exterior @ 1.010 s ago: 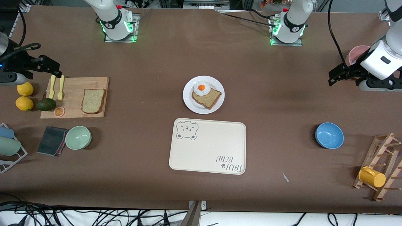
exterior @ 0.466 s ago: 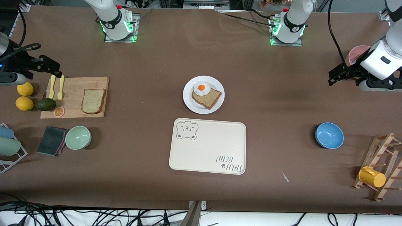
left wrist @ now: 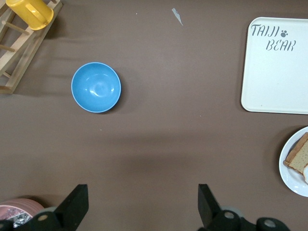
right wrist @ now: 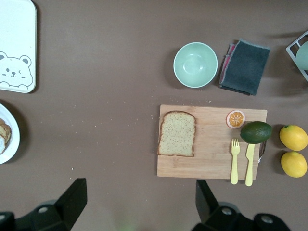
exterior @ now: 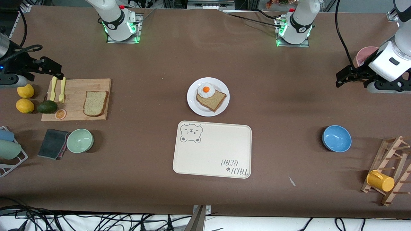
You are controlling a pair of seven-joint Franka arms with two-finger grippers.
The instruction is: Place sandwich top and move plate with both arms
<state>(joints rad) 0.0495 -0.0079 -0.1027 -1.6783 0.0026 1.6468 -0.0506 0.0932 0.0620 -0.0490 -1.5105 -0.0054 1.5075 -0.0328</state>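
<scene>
The right arm is cut off at the edge of the front view, so only its black gripper (exterior: 53, 69) shows, held above the end of the wooden cutting board (exterior: 76, 99) where the yellow fork (exterior: 62, 89) and knife (exterior: 53, 89) lie; its two fingers (right wrist: 72, 199) stand wide apart with nothing between them. The left arm is also partly out of frame, its gripper (exterior: 345, 77) up over bare table near a pink cup (exterior: 364, 56) that the arm half hides, its fingers (left wrist: 77, 204) spread wide and empty too. Both arms hang level and high to the sides, well apart from the middle of the table. The sandwich top (exterior: 95, 103) lies flat on the cutting board, below the right gripper and toward the table's middle from it. The plate (exterior: 208, 96) sits at the table's middle, well apart from both grippers, carrying a darker bread slice (exterior: 213, 99) with a fried egg (exterior: 205, 89) on it; the wrist views show only part of it. A cream bear-print tray (exterior: 212, 149) lies just beside the plate, nearer the front camera. A blue bowl (exterior: 336, 138) sits below the left gripper, a green bowl (exterior: 80, 140) near the board. The table (exterior: 154, 64) is covered in brown cloth.
</scene>
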